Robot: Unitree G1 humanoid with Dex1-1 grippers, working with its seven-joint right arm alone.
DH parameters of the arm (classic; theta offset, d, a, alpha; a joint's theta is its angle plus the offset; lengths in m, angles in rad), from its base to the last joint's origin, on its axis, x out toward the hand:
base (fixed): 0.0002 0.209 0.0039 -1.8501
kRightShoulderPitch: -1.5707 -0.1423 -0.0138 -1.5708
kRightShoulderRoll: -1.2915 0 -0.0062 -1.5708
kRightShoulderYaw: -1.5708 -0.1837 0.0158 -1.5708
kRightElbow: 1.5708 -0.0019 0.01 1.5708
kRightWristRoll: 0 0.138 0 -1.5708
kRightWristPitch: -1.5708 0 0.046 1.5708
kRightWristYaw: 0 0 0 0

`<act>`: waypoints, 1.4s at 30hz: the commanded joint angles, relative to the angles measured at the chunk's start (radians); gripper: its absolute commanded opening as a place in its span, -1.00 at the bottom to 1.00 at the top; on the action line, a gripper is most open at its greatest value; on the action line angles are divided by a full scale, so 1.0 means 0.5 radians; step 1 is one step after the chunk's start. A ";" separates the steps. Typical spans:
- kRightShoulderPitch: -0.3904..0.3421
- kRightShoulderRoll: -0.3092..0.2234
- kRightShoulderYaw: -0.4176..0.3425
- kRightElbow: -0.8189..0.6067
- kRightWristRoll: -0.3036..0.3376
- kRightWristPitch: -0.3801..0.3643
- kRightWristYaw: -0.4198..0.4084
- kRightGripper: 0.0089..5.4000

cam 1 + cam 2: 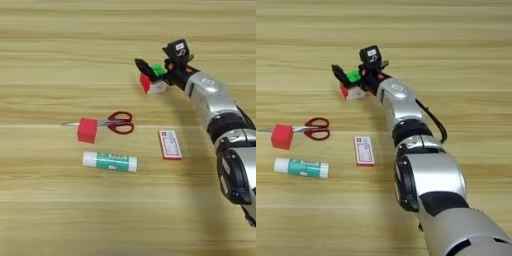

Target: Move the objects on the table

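My right gripper reaches in from the right and is open at the green, red and white puzzle cube at the upper middle of the table. One black finger sticks out above the cube's left side; the other is hidden behind the cube. The cube sits on the wood. Further forward a small red cube rests against the blades of the red-handled scissors. The white-and-green glue stick lies on its side below them. A red-and-white flat card lies to the right.
My silver forearm crosses the right half of the table, passing just right of the card. Bare wood lies to the left of the small things and along the far edge.
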 commanded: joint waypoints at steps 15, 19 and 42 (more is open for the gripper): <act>-0.308 -0.016 0.011 0.287 -0.145 0.006 -0.279 0.99; -0.306 -0.013 -0.002 0.337 -0.157 0.039 -0.310 0.99; -0.302 -0.008 -0.031 0.386 -0.193 0.047 -0.351 0.23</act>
